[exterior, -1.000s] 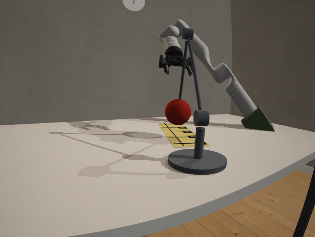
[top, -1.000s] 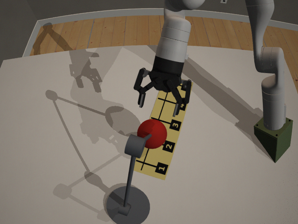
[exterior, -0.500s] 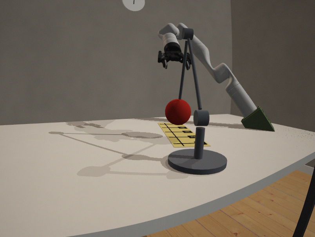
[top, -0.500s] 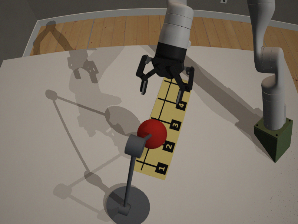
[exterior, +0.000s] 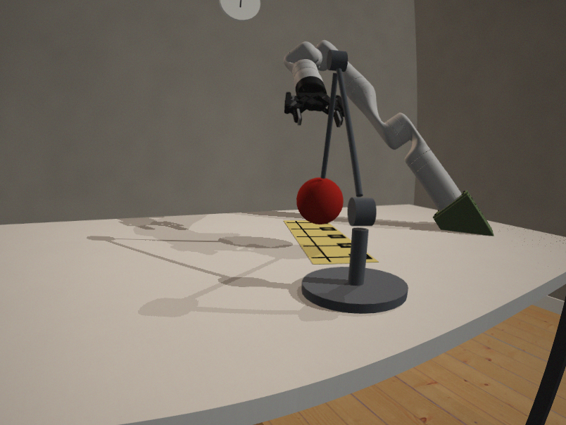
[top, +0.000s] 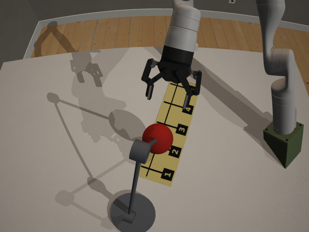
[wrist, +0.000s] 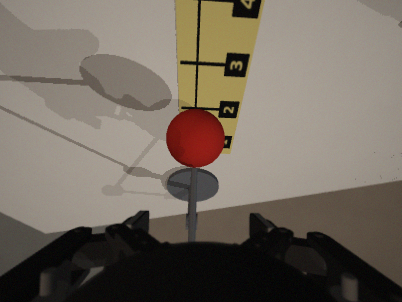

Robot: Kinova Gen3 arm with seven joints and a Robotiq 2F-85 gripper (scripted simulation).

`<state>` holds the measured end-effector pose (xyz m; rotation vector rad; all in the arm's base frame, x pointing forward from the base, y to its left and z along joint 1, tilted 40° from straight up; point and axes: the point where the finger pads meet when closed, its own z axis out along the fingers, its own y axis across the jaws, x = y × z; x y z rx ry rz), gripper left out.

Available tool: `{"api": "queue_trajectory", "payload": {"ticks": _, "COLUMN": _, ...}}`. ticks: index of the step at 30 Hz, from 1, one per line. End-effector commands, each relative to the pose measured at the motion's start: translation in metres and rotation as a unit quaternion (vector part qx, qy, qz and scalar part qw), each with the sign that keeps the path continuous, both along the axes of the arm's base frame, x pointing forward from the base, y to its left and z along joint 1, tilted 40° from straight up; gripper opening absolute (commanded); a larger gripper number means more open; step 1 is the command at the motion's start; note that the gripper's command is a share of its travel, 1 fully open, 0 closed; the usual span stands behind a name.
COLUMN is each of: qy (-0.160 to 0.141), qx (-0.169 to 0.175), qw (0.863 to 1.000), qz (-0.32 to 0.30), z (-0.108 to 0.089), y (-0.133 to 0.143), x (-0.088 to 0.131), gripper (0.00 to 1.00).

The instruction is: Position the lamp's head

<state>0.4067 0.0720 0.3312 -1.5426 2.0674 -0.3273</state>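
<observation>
Well below the gripper (top: 168, 98), and nearer the lamp's base than the fingertips are, the red lamp head (top: 157, 138) hangs free in the air with nothing touching it. The gripper stands high above the bench (top: 224, 174), fingers spread wide and holding nothing. In the top view one fingertip lies over the tile numbered 4 on the yellow strip (top: 184, 120), while the other is off the strip's edge; how far above the strip they are cannot be read from that view.

From the side, the gripper (exterior: 315, 117) is level with the upper part of the lamp's two thin rods, close to the grey elbow joint (exterior: 337, 60), and the head (exterior: 319, 200) is far beneath it, clear of the bench. A second grey joint (exterior: 361, 210) sits just beside the head, above the short post on the round base (exterior: 388, 295).

In the wrist view the head (wrist: 195, 138) is straight ahead of the open fingers, covering the strip's (wrist: 215, 80) near end below tile 2. In the top view it appears between tiles 2 and 3, so its exact mark cannot be told.

No containers are in view.
</observation>
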Motion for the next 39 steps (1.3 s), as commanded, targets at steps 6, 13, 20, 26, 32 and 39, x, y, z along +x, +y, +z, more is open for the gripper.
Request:
{"api": "queue_trajectory", "payload": {"ticks": 6, "qy": -0.001, "qx": 0.0, "qw": 1.0, "qz": 0.0, "z": 0.001, "y": 0.0, "x": 0.0, "gripper": 1.0}}
{"api": "queue_trajectory", "payload": {"ticks": 13, "qy": -0.001, "qx": 0.001, "qw": 1.0, "qz": 0.0, "z": 0.001, "y": 0.0, "x": 0.0, "gripper": 1.0}}
{"api": "queue_trajectory", "payload": {"ticks": 20, "qy": -0.001, "qx": 0.001, "qw": 1.0, "qz": 0.0, "z": 0.001, "y": 0.0, "x": 0.0, "gripper": 1.0}}
{"api": "queue_trajectory", "payload": {"ticks": 26, "qy": -0.001, "qx": 0.001, "qw": 1.0, "qz": 0.0, "z": 0.001, "y": 0.0, "x": 0.0, "gripper": 1.0}}
{"api": "queue_trajectory", "payload": {"ticks": 32, "qy": 0.001, "qx": -0.007, "qw": 1.0, "qz": -0.006, "z": 0.002, "y": 0.004, "x": 0.001, "gripper": 1.0}}
{"api": "queue_trajectory", "payload": {"ticks": 39, "qy": 0.006, "qx": -0.035, "qw": 0.999, "qz": -0.028, "z": 0.008, "y": 0.016, "x": 0.005, "gripper": 1.0}}
